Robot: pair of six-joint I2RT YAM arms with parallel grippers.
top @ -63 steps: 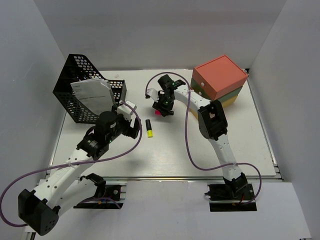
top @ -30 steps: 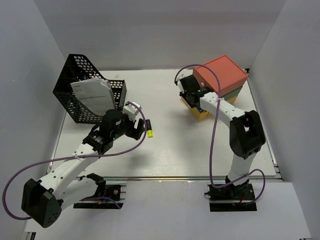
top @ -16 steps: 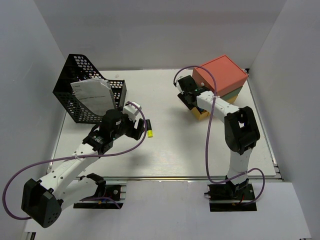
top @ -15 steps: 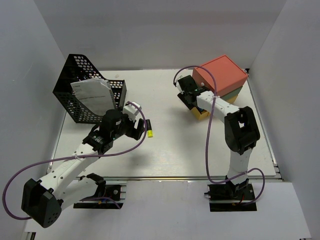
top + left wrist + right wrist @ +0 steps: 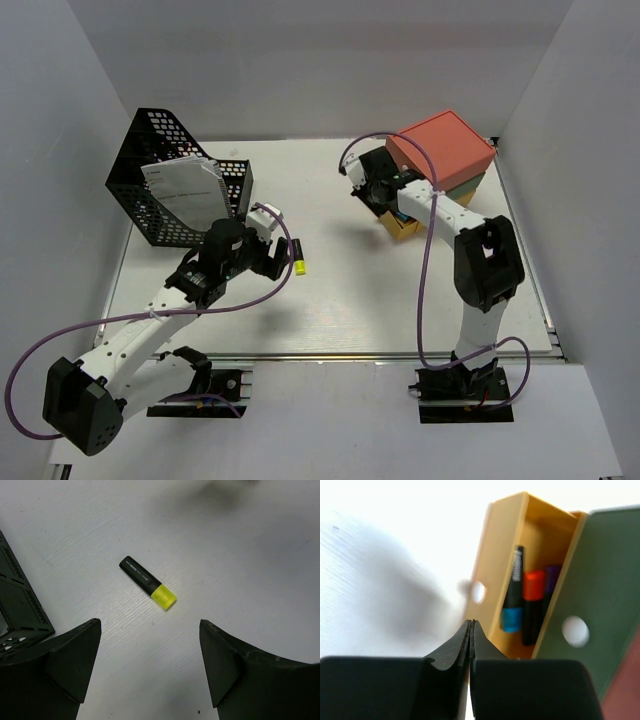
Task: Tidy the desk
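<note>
White walls close in a white, faintly grained tabletop [image 5: 340,300] that fills the floor of the overhead view, with a metal rail along its near edge. A black mesh basket [image 5: 160,170] holding a printed sheet of paper [image 5: 185,190] stands at the far left. A stacked coral, green and yellow drawer box [image 5: 440,150] stands at the far right. A highlighter [image 5: 298,256] lies between them, just beside the left hand [image 5: 272,255]. The right hand [image 5: 375,190] is at the box's left front. From the left wrist, that hand's dark fingers are spread wide above the black-bodied, yellow-capped highlighter, touching nothing, with a basket corner at the left edge. From the right wrist, the fingers are pressed together and empty, their tips near the pulled-out yellow drawer [image 5: 495,555]. It holds markers [image 5: 514,595] with blue, orange and purple caps, beside a green drawer [image 5: 605,580] front.
</note>
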